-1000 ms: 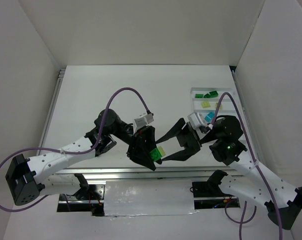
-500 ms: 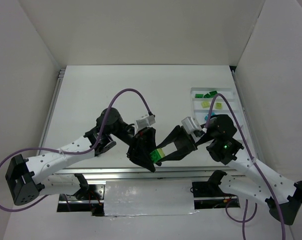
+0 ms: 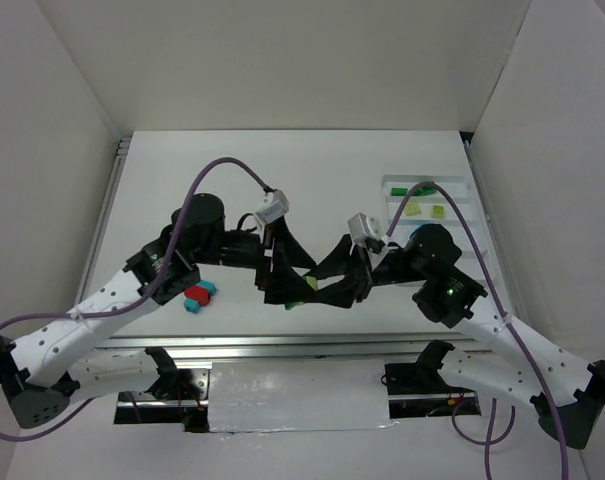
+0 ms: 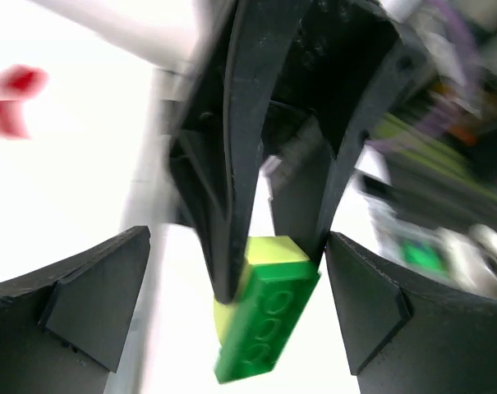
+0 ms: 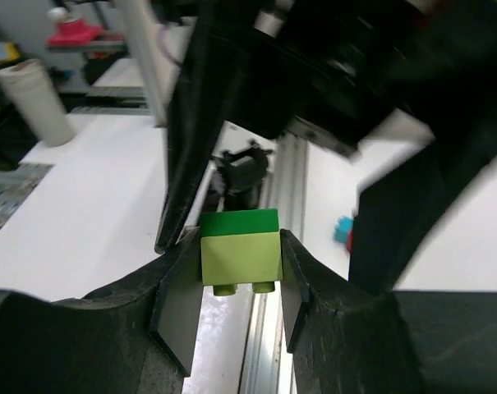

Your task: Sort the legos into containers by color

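the right gripper (image 5: 238, 246) is clamped on a pair of legos stuck together: a yellow-green lego (image 5: 240, 256) with a dark green lego (image 5: 239, 221) on its far face, in the right wrist view. its fingers (image 5: 178, 312) press on both sides of the yellow-green one. the pair hangs above the middle of the worktop's (image 3: 182, 180) near edge, between the two arms, and only a sliver of green shows from the top view

the left gripper (image 4: 237, 236) is spread wide and grips nothing. its fingers (image 4: 92, 295) stand well apart on either side of the pair without touching it, and the dark green lego points down between them

a red lego (image 3: 196, 294) and a cyan lego (image 3: 192, 306) lie close together on the worktop toward its near left part, beside the left arm

the white tray (image 3: 452, 188) sits toward the far right corner of the worktop, partly hidden by the right arm and its cable. two more yellow-green legos (image 3: 414, 209) lie in one of its containers, side by side and apart
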You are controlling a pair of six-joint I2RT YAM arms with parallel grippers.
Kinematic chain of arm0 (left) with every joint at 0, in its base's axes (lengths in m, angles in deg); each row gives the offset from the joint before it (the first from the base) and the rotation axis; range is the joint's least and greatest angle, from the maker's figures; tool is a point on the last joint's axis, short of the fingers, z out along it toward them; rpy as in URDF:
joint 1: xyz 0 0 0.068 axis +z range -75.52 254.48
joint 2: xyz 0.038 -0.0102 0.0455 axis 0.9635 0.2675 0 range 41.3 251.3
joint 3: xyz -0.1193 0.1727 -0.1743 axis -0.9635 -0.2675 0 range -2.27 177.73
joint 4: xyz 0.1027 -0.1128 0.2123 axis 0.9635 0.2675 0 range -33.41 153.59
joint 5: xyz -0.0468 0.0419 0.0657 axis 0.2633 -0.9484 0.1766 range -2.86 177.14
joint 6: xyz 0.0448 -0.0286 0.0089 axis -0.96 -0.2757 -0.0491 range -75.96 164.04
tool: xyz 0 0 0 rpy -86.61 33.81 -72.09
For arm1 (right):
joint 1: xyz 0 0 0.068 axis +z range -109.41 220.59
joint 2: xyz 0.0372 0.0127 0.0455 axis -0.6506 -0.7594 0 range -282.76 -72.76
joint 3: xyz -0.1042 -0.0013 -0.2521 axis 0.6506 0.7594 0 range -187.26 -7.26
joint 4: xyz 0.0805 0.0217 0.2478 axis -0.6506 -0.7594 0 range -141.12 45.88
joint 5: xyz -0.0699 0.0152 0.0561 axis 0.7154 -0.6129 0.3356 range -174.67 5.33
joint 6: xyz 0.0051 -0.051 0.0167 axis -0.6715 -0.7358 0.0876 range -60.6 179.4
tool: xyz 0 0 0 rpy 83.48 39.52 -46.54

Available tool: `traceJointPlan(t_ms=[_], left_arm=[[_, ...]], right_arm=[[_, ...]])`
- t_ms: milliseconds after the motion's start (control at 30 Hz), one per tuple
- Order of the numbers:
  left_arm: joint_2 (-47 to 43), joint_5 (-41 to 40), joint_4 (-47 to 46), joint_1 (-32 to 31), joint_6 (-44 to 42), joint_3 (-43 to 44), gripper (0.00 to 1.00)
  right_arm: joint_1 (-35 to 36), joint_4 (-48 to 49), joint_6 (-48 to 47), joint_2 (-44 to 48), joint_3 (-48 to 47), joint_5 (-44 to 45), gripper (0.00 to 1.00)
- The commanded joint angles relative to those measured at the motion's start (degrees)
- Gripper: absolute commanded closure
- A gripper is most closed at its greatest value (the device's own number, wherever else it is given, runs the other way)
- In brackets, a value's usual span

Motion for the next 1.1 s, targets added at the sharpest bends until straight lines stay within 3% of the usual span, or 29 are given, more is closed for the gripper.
traceJointPlan(t_ms=[0, 167, 367, 500, 700, 800, 867, 1067], left_arm=[[-3.97, -27.56, 9.82, 1.52, -8.16, 0.65, 0.01], [-8.56, -25.94, 12.18, 1.52, -11.93, 0.03, 0.00], [-6.89, -19.79, 14.93, 1.52, -13.44, -0.05, 0.09], [-7.59, -11.19, 13.52, 1.52, -14.49, -1.55, 0.09], [-10.57, -7.38, 11.67, 1.52, -15.11, -2.87, 0.06], [-11.72, -6.77, 11.41, 1.52, -15.37, -2.96, 0.06], [-11.29, -5.63, 11.14, 1.52, -15.28, -2.87, 0.08], [-8.74, -6.50, 10.36, 1.52, -14.49, -2.08, 0.17]], right_arm=[[0.78, -5.68, 1.57, -0.98, -3.03, 9.12, 1.00], [0.43, -9.64, 6.41, -3.44, -5.92, 18.79, 1.00], [0.34, -11.84, 9.93, -3.36, -7.07, 20.02, 1.00], [-0.18, -13.86, 10.64, -2.57, -8.12, 21.26, 1.00], [-3.51, -14.04, 12.48, -2.21, -8.22, 17.58, 1.00], [-5.71, -10.27, 14.93, -1.86, -6.29, 9.33, 1.00], [-6.42, -6.58, 16.96, -1.86, -5.49, 6.25, 1.00], [-6.60, -7.45, 17.06, -4.23, -6.98, 3.78, 1.00]])
